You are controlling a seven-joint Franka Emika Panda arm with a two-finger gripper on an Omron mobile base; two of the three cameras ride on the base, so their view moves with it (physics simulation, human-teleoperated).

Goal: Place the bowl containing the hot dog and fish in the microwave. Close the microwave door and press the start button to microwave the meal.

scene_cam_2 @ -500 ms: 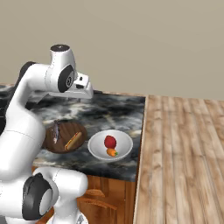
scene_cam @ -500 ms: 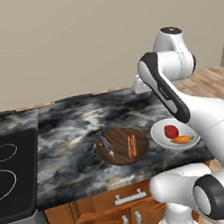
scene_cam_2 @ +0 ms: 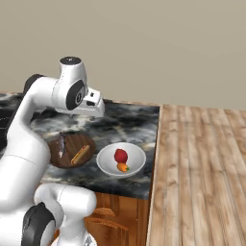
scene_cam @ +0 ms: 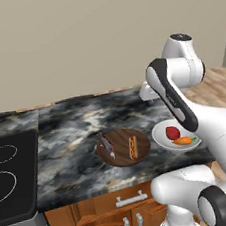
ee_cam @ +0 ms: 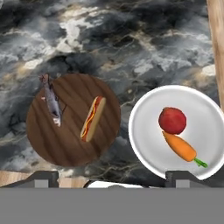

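On the dark marbled counter (scene_cam: 77,135), near its front edge, sits the bowl (scene_cam: 123,147), a shallow dark-brown wooden-looking dish; the fish (scene_cam: 106,145) lies along its left part and the hot dog (scene_cam: 133,147) beside it, the two apart and loose on the flat floor of the dish; in the hand view the bowl (ee_cam: 72,120) lies left of centre with the fish (ee_cam: 52,103) and the hot dog (ee_cam: 92,118) plain to see. It looks stiff and fairly light, yet so shallow that a tilt would likely send the food sliding; the smooth rim seems the only hold, best pinched at a stretch bare of food and carried level; Just beside it, to the right and not quite touching, stands the white plate (ee_cam: 176,130) with a red fruit (ee_cam: 172,120) and a carrot (ee_cam: 179,147); that side is crowded, so the near or left rim offers freer approach. The gripper (ee_cam: 111,179) hangs high above both dishes, its fingertips (ee_cam: 42,180) spread wide and holding nothing; Further out, a black cooktop (scene_cam: 7,174) borders the counter on the left and a wooden surface (scene_cam_2: 197,173) on the right; the marble behind the bowl lies open for moving.
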